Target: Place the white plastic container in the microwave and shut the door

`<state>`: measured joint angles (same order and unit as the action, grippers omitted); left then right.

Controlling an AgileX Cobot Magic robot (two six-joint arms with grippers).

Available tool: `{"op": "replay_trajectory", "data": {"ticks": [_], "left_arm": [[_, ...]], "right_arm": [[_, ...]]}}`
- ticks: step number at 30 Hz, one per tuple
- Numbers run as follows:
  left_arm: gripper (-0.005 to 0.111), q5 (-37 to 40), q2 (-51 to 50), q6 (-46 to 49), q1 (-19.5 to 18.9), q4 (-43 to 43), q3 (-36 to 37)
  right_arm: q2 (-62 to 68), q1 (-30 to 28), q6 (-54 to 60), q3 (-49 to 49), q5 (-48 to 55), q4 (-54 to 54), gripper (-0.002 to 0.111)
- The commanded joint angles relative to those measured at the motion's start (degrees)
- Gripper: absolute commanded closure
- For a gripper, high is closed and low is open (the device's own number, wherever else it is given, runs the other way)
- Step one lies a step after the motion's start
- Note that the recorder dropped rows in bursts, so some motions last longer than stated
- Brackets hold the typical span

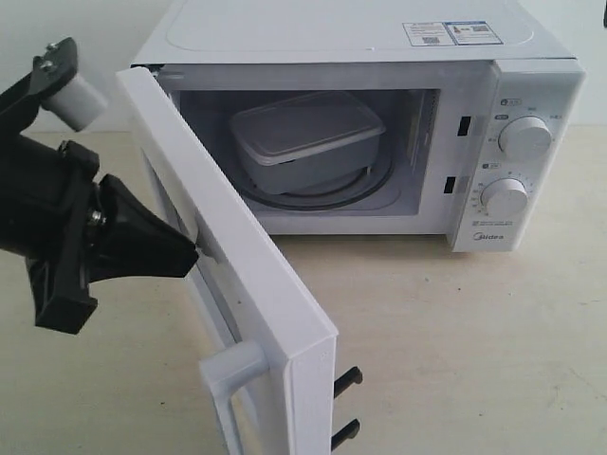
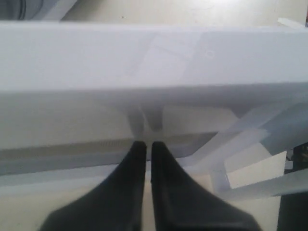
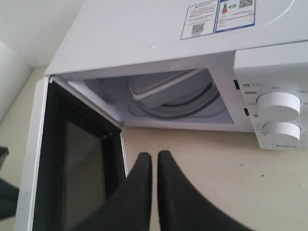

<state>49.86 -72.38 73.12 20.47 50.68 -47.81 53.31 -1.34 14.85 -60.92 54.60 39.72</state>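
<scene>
The left gripper (image 1: 194, 252) is seen with its black fingers pressed together, only a thin slit left between them. The tips are set against the outer face of the door (image 1: 248, 275), and nothing is pinched. The right gripper (image 3: 154, 158) is likewise closed on nothing and is held over the table (image 1: 474, 351) in front of the microwave (image 1: 332, 38); it is not caught by the exterior view.

The container (image 1: 308, 140) is found inside the cavity, seated on the round glass turntable (image 1: 365, 185) with its flat rimmed lid in place. It is a shallow tub of cloudy white plastic with rounded corners. Whatever it holds cannot be made out through the walls.

The door is swung wide open. Its frame is smooth white plastic, and its inner face is shown black around a dark window in the right wrist view. A white bar handle (image 1: 228, 372) and two black latch hooks (image 1: 346, 379) are carried at its free edge, the lower part being cut off. Two round white knobs (image 1: 524, 137) are set on the right panel. In the left wrist view the door is blurred.
</scene>
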Motion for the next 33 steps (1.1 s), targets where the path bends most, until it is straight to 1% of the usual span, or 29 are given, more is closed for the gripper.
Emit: {"op": "replay_trajectory", "data": {"ticks": [1,4,12,18,21,25,27,30,33], "left_arm": [[0.102,-1.68,-2.77,0.69,2.45,0.77,-4.88],[0.102,-2.45,-5.85,0.69,3.49,0.89,-8.28],[0.102,-6.46,-14.31,2.29,3.59,0.89,-16.14],[0.102,-9.2,-17.14,4.96,3.59,0.89,-20.0],[0.102,-11.55,-17.27,4.96,3.59,0.89,-21.07],[0.102,-12.6,-17.27,4.96,3.59,0.89,-21.52],[0.102,-12.43,-17.27,4.96,3.59,0.89,-21.52],[0.102,-12.12,-17.27,3.69,3.59,0.89,-21.52],[0.102,-9.91,-16.71,3.44,3.59,0.89,-21.52]], "right_arm": [[-0.02,-0.36,7.29,-0.37,7.51,0.46,0.108],[-0.02,-0.36,8.68,-0.37,10.97,0.07,0.108],[-0.02,-0.36,6.88,0.16,11.57,0.7,0.108],[-0.02,-0.36,8.69,6.75,10.48,2.32,0.108],[-0.02,-0.36,13.34,12.02,8.1,8.31,0.108],[-0.13,-0.27,25.05,18.85,5.51,24.03,0.108],[-0.13,0.23,28.94,21.9,2.45,29.1,0.108],[-0.03,2.29,30.13,25.39,-2.92,32.97,0.108],[-0.03,6.16,32.15,26.3,-7.41,34.24,0.108]]}}
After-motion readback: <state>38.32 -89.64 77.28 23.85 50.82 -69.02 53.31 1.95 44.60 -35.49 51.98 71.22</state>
